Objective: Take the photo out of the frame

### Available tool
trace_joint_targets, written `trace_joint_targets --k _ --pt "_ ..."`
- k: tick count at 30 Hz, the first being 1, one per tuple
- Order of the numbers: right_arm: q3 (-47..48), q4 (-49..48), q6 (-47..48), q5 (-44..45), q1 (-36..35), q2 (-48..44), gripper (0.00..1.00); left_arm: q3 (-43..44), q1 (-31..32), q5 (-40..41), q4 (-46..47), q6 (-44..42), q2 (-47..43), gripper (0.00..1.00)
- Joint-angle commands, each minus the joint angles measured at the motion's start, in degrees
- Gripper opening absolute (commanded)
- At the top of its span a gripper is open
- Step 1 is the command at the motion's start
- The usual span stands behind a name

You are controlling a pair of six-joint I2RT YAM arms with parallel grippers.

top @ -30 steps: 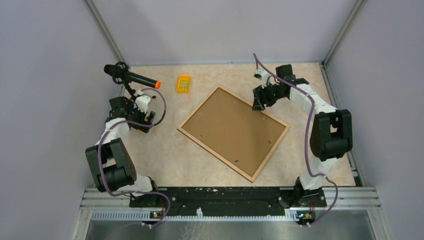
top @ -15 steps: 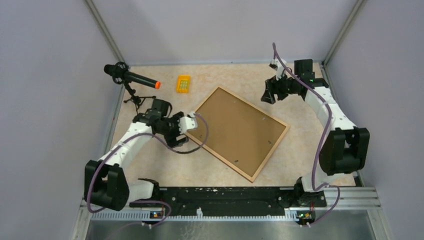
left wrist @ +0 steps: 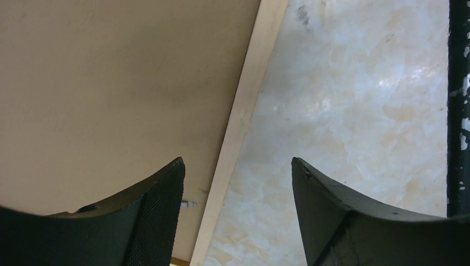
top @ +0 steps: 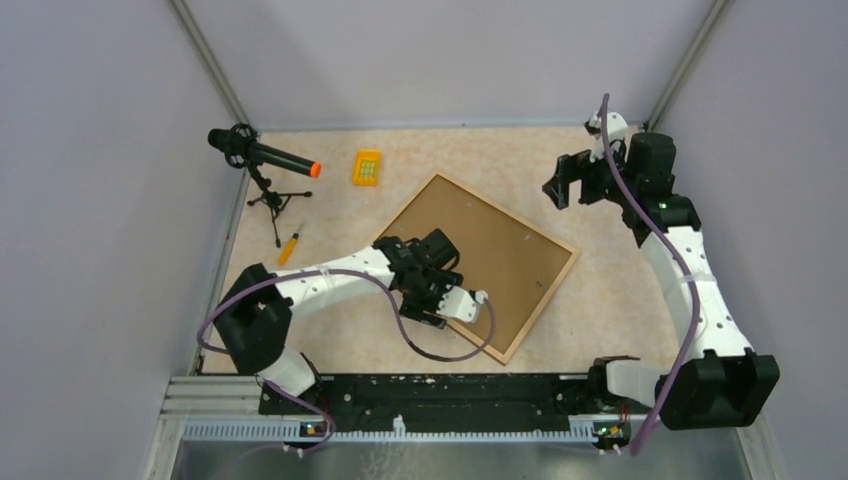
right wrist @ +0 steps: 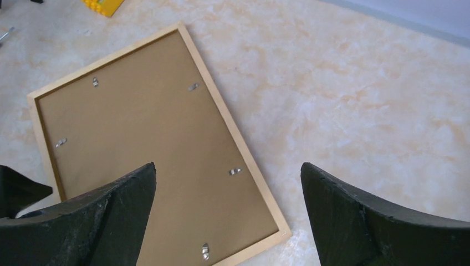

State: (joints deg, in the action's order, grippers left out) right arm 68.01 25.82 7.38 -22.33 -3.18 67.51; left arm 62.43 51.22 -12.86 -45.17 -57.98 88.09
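The frame (top: 505,245) lies back-up in the middle of the table, with its brown fibreboard back and narrow wooden rim showing. The photo is hidden beneath the back. My left gripper (top: 437,300) is open and empty, low over the frame's near-left rim (left wrist: 244,111), with one finger over the fibreboard (left wrist: 111,83) and one over the table. A small metal clip (left wrist: 189,204) sits by the left finger. My right gripper (top: 560,185) is open and empty, raised beyond the frame's far right side. In the right wrist view the frame (right wrist: 144,144) shows several clips (right wrist: 235,171).
A black telescope-like tube with an orange tip on a small tripod (top: 265,155) stands at the far left. A yellow block (top: 367,167) lies behind the frame. A small screwdriver (top: 287,247) lies at the left. The black base rail (top: 450,385) runs along the near edge.
My left arm has swung from the far left across to the frame's near-left rim. My right gripper has drawn back from the middle of the frame's far-right rim toward the back right.
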Motion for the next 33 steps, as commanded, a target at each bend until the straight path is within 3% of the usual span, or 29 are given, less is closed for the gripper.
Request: trace_joint_targets --k 1,5,13,19,26,33 --pt "1.14 6.42 -2.42 -6.78 2.71 2.28 0.99 1.74 5.59 5.44 1.44 -0.1 3.76 0.73" --pt "0.06 10.33 -2.54 -11.32 5.95 3.74 0.99 1.2 9.55 8.46 3.7 0.83 6.26 0.67" --pt "-5.04 14.88 0.11 -28.37 16.73 6.12 0.99 -0.22 14.34 14.81 7.75 3.47 11.34 0.56" --pt "-6.65 17.14 1.27 -35.86 23.13 10.63 0.99 -0.1 15.48 15.82 8.71 4.58 14.74 0.4" --pt "-9.23 13.65 -1.79 -36.73 24.42 12.19 0.99 3.23 14.3 15.84 11.01 8.33 15.46 0.02" --pt "-10.17 11.96 -4.15 -36.4 26.13 15.01 0.99 11.65 9.87 9.97 11.22 13.92 13.14 0.0"
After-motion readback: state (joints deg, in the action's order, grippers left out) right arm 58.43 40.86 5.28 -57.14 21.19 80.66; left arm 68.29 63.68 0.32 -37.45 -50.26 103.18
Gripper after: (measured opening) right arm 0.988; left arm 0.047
